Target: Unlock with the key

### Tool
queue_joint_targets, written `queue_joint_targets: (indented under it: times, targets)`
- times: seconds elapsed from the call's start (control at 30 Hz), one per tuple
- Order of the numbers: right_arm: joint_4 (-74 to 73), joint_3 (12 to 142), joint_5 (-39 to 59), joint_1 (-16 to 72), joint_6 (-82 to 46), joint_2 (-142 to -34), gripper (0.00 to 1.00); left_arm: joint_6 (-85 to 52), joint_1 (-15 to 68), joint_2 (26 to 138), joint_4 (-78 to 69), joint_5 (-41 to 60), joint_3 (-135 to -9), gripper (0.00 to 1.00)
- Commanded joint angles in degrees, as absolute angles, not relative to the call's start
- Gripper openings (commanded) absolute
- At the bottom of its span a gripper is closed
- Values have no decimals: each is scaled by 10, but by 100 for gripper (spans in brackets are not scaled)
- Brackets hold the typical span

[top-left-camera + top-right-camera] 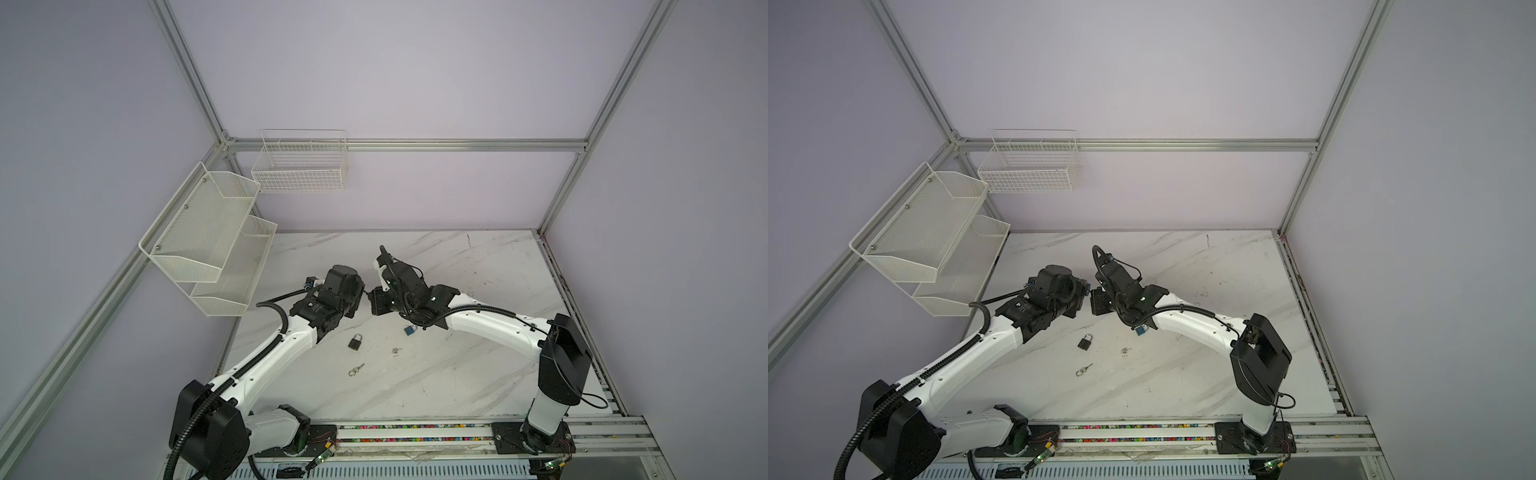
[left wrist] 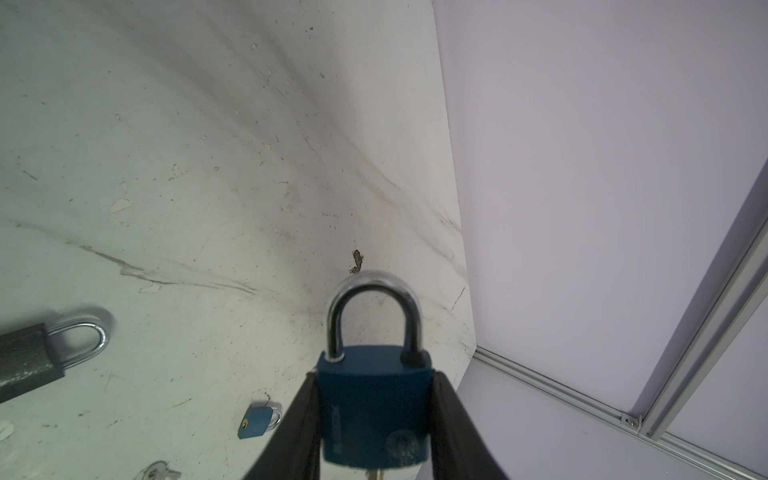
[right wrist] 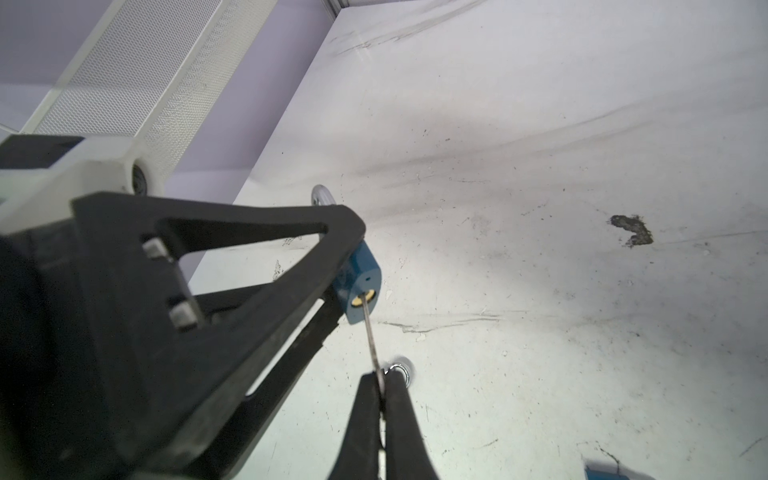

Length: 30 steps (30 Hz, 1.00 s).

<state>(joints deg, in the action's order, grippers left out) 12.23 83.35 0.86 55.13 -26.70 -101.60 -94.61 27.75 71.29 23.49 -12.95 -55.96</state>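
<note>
A blue padlock (image 2: 374,411) with a silver shackle (image 2: 372,291) is clamped by its body between the black fingers of my left gripper (image 2: 374,376), above the marble table. Both shackle legs sit in the body. In the right wrist view the padlock (image 3: 361,270) shows its underside with a brass keyway (image 3: 358,300). A thin key (image 3: 372,336) runs from that keyway to my right gripper (image 3: 382,378), which is shut on the key's head. How deep the blade sits I cannot tell. In both top views the two grippers meet tip to tip at mid-table (image 1: 366,294) (image 1: 1089,292).
On the table lie a dark grey padlock (image 1: 354,342) (image 1: 1084,342), a small blue padlock (image 1: 410,330) (image 1: 1140,330) and two loose key sets (image 1: 356,370) (image 1: 395,351). A mesh shelf (image 1: 208,241) and a wire basket (image 1: 299,166) hang at the back left.
</note>
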Motion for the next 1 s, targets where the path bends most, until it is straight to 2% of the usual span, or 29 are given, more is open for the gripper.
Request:
queue_joint_targets:
  times: [0.0,0.2,0.4,0.6,0.7,0.87,0.97]
  targets:
    - [109,840,-6,552,-260,-1025,0,-957,278,693,190,-97,-560,4]
    - [101,860,-16,553,-243,-1038,0,-963,282,693,188,-71,-573,4]
    - [18,856,112,551,-268,-1028,0,-936,302,707,198,-85,-593,2]
    - [5,870,117,540,-299,-1018,0,-933,335,712,207,-90,-592,2]
    - [18,873,73,533,-328,-1018,0,-937,338,707,206,-77,-589,2]
    - [58,885,-71,553,-204,-1018,0,-947,340,698,195,-43,-589,2]
    - [24,847,-113,555,-144,-1000,0,-951,340,692,195,-31,-583,2]
